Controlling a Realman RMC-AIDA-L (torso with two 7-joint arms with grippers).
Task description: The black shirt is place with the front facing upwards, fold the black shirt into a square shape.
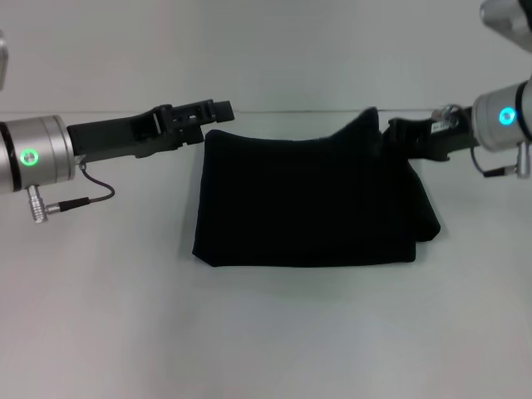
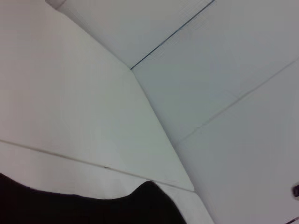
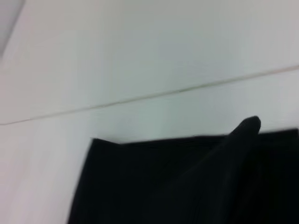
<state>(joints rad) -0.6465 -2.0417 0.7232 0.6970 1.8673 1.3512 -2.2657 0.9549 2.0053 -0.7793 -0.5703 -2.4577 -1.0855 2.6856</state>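
Black shirt [image 1: 303, 199] lies mid-frame, folded to near-square; far-right corner peaks up against right gripper [image 1: 391, 137], released or not unclear. Left gripper [image 1: 218, 110], upper left, spread, off cloth. Final flattening left, prob.

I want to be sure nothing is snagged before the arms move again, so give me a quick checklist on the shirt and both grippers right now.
1. Black shirt folded into a compact block on the table: ok, roughly rectangular.
2. Block neat all round: not ok, a peak of cloth stands up at its far right corner and the right side bulges.
3. Left gripper clear of the cloth: ok, it sits at the far left corner with its fingers apart and nothing between them.
4. Right gripper released: cannot tell, it is against the raised corner and black on black hides the fingers.
5. Front print or label showing: not ok, only plain black is visible.
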